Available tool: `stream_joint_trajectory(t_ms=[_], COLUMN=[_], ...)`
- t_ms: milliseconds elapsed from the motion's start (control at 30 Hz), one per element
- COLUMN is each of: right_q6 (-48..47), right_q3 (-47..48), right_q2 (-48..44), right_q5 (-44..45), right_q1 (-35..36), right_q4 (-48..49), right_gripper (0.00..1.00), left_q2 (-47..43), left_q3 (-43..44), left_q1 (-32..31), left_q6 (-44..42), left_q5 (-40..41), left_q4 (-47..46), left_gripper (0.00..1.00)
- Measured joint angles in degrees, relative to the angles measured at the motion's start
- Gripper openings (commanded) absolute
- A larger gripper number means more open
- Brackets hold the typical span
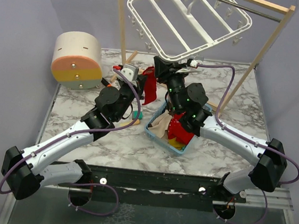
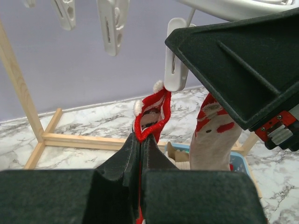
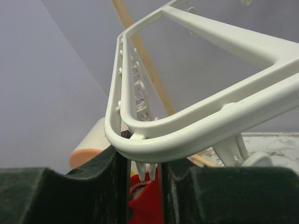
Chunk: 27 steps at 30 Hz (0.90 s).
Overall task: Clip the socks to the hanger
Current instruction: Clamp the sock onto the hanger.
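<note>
The white hanger point(image 1: 188, 25) hangs tilted from the wooden stand. My left gripper point(image 2: 140, 140) is shut on a red sock point(image 2: 152, 114) and holds it upright, its white-trimmed cuff just under a dangling clip point(image 2: 176, 56). From above, that gripper point(image 1: 141, 84) and the sock point(image 1: 151, 88) sit below the hanger's near corner. My right gripper point(image 3: 144, 154) is closed on a clip point(image 3: 147, 165) under the hanger's rim point(image 3: 187, 128), with red sock point(image 3: 145, 200) below. A pale sock with red marks point(image 2: 212, 135) stands beside it, its top hidden behind my right gripper point(image 2: 243, 70).
A light-blue basket point(image 1: 160, 140) holding beige point(image 1: 161, 125) and red socks point(image 1: 177, 124) sits under my right arm. A beige, orange and yellow cylinder point(image 1: 77, 60) lies at the back left. The stand's posts point(image 1: 121, 29) flank the hanger. A teal and yellow item point(image 1: 135, 116) lies by the left arm.
</note>
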State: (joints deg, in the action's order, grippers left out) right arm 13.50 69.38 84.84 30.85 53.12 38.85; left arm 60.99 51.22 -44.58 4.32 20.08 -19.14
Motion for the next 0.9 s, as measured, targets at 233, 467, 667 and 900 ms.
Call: stream_joint_trajectory(t_ms=[233,467,667,900], right_q6=[0.42,0.68,0.7,0.94], right_q3=[0.76,0.85,0.87,0.87], right_q2=[0.07,0.17,0.24,0.24], right_q5=[0.42,0.98,1.42,1.81], right_q1=[0.02,0.02,0.02,0.02], right_q4=[-1.53,-2.45,-2.8,-3.06], right_gripper=[0.01,0.01,0.01,0.01], left_q2=[0.42,0.76,0.85,1.18], left_q3=[0.96,1.01,1.07,1.07], left_q1=[0.0,0.0,0.0,0.0], left_q6=[0.42,0.42,0.37,-0.07], left_q5=[-0.28,-0.31,-0.26,0.09], left_q4=[-0.04,-0.02,-0.02,-0.02], left_gripper=[0.0,0.0,0.0,0.0])
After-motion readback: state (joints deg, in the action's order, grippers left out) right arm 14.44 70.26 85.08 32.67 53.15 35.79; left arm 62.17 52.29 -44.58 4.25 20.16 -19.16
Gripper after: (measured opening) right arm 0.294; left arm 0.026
